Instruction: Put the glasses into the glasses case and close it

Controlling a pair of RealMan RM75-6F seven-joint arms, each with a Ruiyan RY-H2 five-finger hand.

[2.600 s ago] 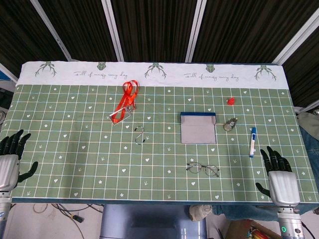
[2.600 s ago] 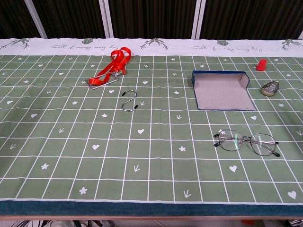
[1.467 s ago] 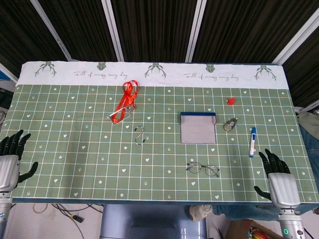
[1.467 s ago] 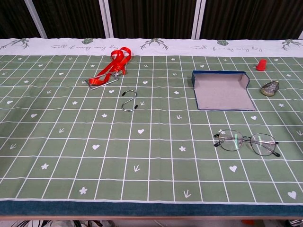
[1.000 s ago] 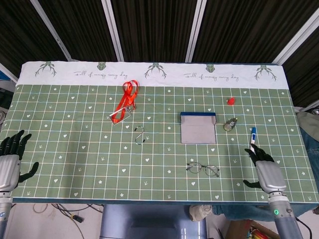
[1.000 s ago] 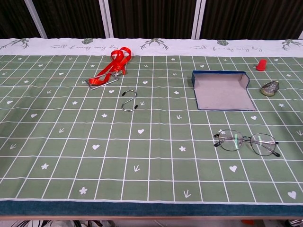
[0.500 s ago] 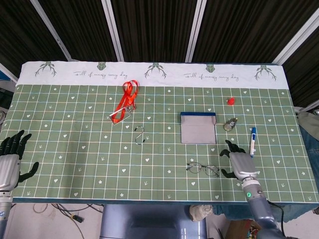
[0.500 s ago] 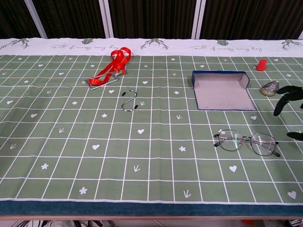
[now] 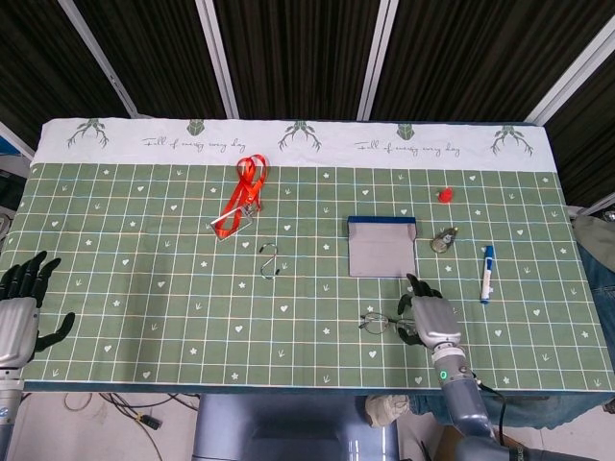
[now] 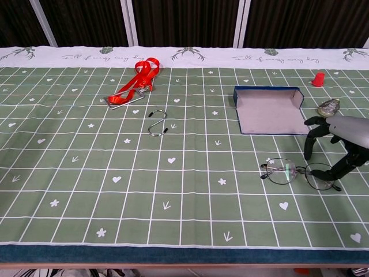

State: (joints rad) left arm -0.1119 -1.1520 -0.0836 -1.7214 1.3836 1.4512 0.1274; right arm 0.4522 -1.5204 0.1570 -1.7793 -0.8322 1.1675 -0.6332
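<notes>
Right hand (image 10: 345, 140), fingers spread and empty, hovers over the thin wire-rimmed glasses (image 10: 300, 173), lower right; likely light, fragile, best pinched at the bridge.

The right hand (image 10: 337, 144), fingers spread, hovers over the glasses (image 10: 298, 173) beside the open glasses case (image 10: 270, 109).

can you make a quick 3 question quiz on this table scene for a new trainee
1. True or false: the glasses already lie inside the glasses case.
2. Which hand is over the glasses? A) left hand B) right hand C) both
3. Fill in: the glasses case lies ____ on the table, its grey lining showing.

Key
1. False. They lie on the cloth, nearer the robot than the case.
2. B. The right hand hovers at their right lens, fingers apart; the left hand hovers by the table's left edge.
3. Open.
</notes>
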